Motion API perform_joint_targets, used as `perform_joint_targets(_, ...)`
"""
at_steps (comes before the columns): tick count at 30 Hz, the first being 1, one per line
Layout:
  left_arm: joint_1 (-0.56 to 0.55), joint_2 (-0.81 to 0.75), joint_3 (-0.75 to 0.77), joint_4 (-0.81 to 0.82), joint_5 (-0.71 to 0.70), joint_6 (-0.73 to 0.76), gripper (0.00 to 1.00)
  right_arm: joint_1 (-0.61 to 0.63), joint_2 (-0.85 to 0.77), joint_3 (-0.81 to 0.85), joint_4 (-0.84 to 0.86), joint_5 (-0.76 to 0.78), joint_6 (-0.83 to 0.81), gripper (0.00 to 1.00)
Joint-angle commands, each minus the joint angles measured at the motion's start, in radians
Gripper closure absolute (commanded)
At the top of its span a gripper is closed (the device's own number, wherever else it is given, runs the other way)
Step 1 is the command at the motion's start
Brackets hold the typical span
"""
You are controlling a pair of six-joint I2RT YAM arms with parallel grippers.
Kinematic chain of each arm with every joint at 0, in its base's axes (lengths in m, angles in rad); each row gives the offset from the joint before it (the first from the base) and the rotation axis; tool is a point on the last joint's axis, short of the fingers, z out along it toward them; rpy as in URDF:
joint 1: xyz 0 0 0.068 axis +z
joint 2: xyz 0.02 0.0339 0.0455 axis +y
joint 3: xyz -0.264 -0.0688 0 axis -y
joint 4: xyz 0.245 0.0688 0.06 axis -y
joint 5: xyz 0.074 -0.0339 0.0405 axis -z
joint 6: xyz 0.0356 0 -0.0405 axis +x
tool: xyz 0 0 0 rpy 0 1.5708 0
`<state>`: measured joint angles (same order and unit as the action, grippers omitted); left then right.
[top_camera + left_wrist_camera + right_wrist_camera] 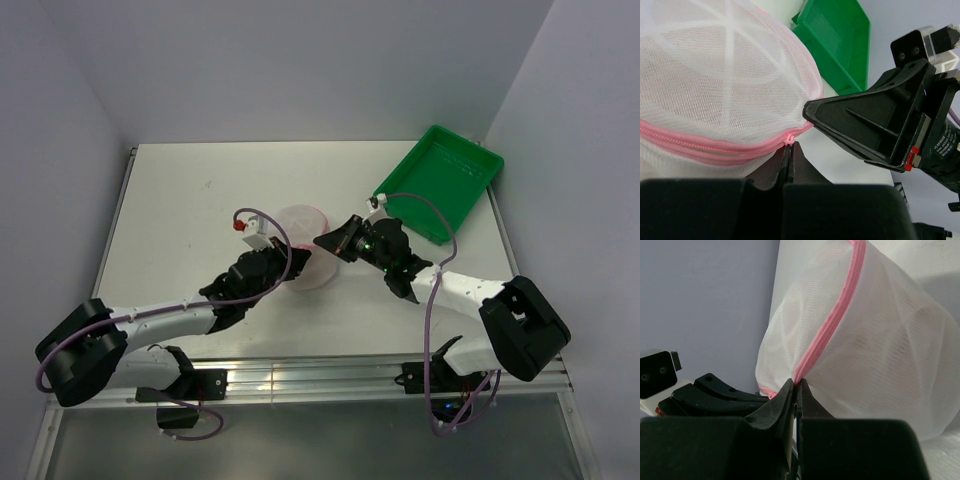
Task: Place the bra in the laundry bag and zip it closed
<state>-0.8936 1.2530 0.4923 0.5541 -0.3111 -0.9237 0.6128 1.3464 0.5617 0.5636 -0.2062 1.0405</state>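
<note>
At mid-frame in the top view the laundry bag (303,243) is held by the left gripper (788,148) and the right gripper (796,388), each clamped shut on its pink zipper trim (700,148), presumably to tension the seam for zipping; the bra, not plainly seen, is judged inside.

left arm (160,318): stretched low from near-left toward centre | left gripper (788,150): jaws pressed together, tips pinching laundry bag (725,85) at its pink seam | right arm (470,290): bent in from near-right | right gripper (796,387): jaws closed, nipping same seam | two grippers' tips near, apart
</note>
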Motion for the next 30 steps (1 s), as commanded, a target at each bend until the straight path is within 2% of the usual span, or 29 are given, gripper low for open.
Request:
perform_joint_targets(1,-0.001,-0.064,-0.035,-0.026,-0.043,0.045,1.00,-0.010,-0.047,0.004,0.015,-0.009,-0.045,1.00)
perform_joint_targets(9,0.050,-0.292,-0.126,-0.233,-0.126,0.100,1.00,-0.051,-0.075,-0.017,0.005,-0.076,-0.140,1.00)
perform_joint_targets(18,0.111,-0.517,-0.166,-0.398,-0.143,0.135,1.00,-0.114,-0.008,0.030,-0.014,-0.269,-0.312,1.00)
perform_joint_targets(23,0.085,-0.572,-0.201,-0.327,-0.010,0.146,1.00,-0.142,0.106,0.185,-0.045,-0.343,-0.375,1.00)
perform_joint_targets(25,0.052,-0.569,-0.210,-0.298,-0.009,0.135,1.00,-0.142,0.178,0.309,-0.115,-0.358,-0.416,1.00)
perform_joint_targets(27,-0.004,-0.561,-0.216,-0.267,-0.016,0.123,1.00,-0.142,0.252,0.419,-0.160,-0.375,-0.425,0.93)
perform_joint_targets(28,-0.020,-0.551,-0.215,-0.251,-0.019,0.120,1.00,-0.142,0.267,0.449,-0.212,-0.366,-0.427,0.84)
perform_joint_targets(29,-0.049,-0.543,-0.213,-0.229,-0.026,0.109,1.00,-0.142,0.284,0.472,-0.238,-0.358,-0.428,0.59)
perform_joint_targets(30,-0.059,-0.535,-0.213,-0.214,-0.028,0.100,1.00,-0.140,0.284,0.493,-0.260,-0.340,-0.433,0.50)
